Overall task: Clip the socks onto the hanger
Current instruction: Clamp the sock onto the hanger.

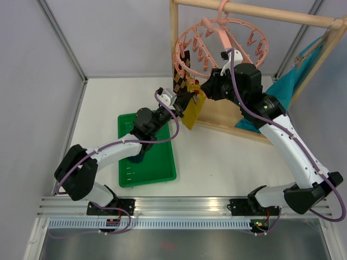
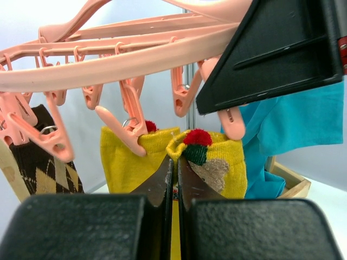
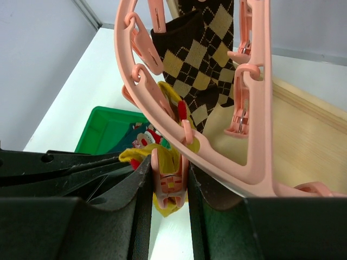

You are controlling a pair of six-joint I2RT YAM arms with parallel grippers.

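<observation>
The pink hanger (image 1: 209,24) hangs from the wooden rod. A brown-and-tan argyle sock (image 1: 182,67) hangs clipped to it. My left gripper (image 1: 184,100) is shut on the top edge of a mustard-yellow sock (image 1: 194,111) and holds it up under the ring. In the left wrist view the gripper (image 2: 174,162) pinches this sock (image 2: 227,168), which has a red-green figure. A second yellow sock (image 2: 122,168) hangs from a clip beside it. My right gripper (image 3: 169,162) is shut on a pink clip (image 3: 172,181), squeezing it over the yellow fabric.
A green tray (image 1: 157,162) lies on the table to the left, with a dark teal sock (image 3: 142,138) in it. The wooden rack frame (image 1: 260,15) carries a large teal cloth (image 1: 287,86) at the right. Several free clips dangle from the hanger ring (image 2: 135,54).
</observation>
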